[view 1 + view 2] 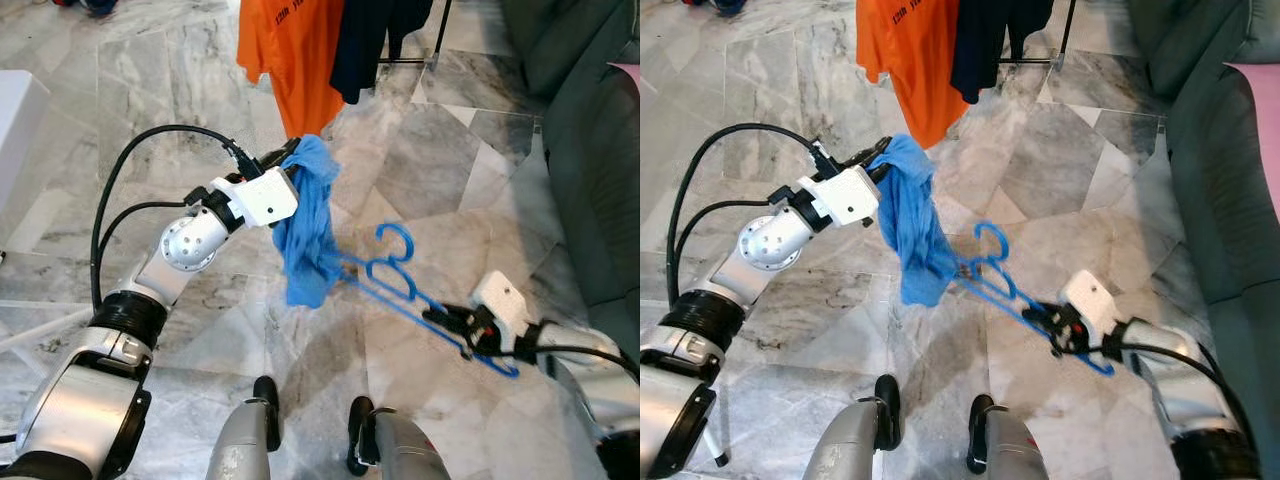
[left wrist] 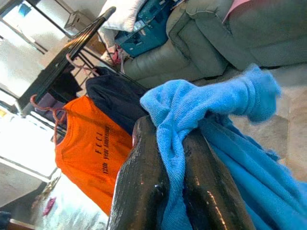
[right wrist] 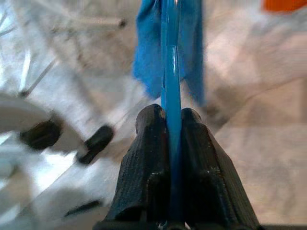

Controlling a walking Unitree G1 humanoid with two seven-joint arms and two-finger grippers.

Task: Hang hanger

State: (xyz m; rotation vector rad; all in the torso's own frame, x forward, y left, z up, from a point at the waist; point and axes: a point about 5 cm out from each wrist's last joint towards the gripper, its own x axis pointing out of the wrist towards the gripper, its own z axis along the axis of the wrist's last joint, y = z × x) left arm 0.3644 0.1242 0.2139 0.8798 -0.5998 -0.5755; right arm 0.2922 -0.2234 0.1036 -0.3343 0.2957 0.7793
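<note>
Pinching the cloth [image 1: 305, 225], the left gripper [image 1: 290, 160] should lift while the right gripper [image 1: 450, 322], clenched on the hanger [image 1: 400, 285] below it, threads in.

Setting: a room in a home, living-room type.
Floor: polished grey-white marble slabs [image 1: 450, 170] with irregular joints, running through the whole space.
Seating: grey-green upholstered sofa [image 1: 590, 150] along the robot's right; cushioned arm and backrest visible from the left wrist, with a white pillow [image 2: 125, 14] and a teal box [image 2: 146, 31] set behind it.
Laundry: black metal garment rack [image 2: 72, 45] standing on the marble, its foot bar [image 1: 405, 62] near the sofa. On it hang an orange T-shirt [image 1: 290, 55] with dark printed lettering and a navy garment [image 1: 370, 40] just beside it.
Light: bright daylight behind the rack.
</note>
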